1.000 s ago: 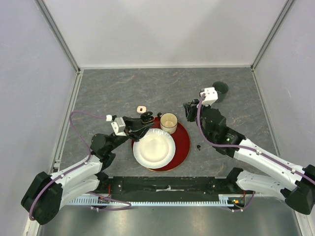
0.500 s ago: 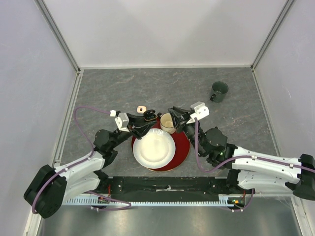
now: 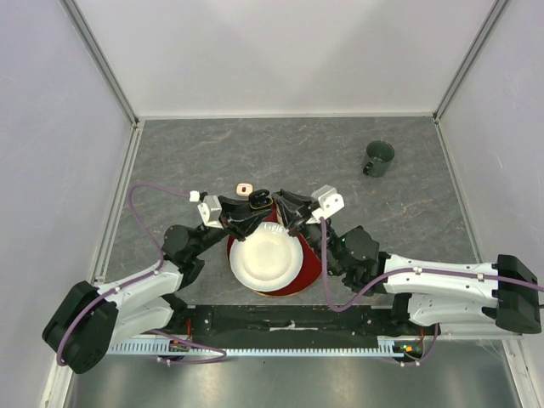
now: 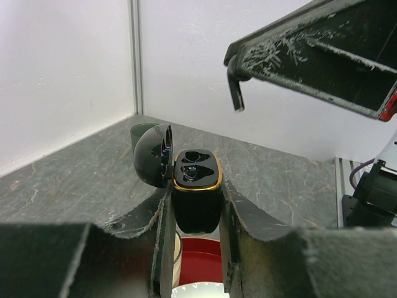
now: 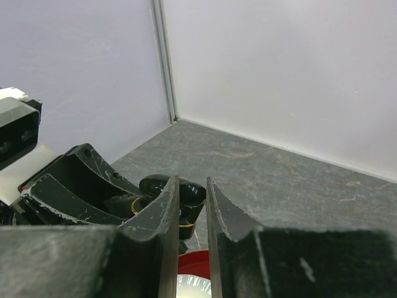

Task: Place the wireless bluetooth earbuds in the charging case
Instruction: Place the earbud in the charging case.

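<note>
1. The left claw (image 4: 196,214) reached in from the near left corner of the worktop (image 3: 195,153). It was clenched on the black case (image 4: 196,180), with one finger pressed to each side of it.
2. A small white item (image 3: 245,188) with a brownish centre lay on the worktop just beyond that claw, around the middle and apart from the plates.
3. The case stood upright in the grip, above the far left rim of the red plate (image 3: 316,246). Its gold-edged top was bare and its lid (image 4: 153,155) was swung open to the left.
4. Dark shapes sat in the case's two sockets. I could not tell whether they were buds.
5. A white plate (image 3: 265,255) lay on the red plate, which sat near the middle of the near edge.
6. The right claw (image 5: 193,180) reached in from the near right corner and hung close to the case on its right, above the far rim of the red plate.
7. Its fingers stood almost together, with a narrow slit between them. I could not tell whether they nipped anything.
8. A dark green mug (image 3: 378,158) stood upright near the far right corner, well apart from everything else.
</note>
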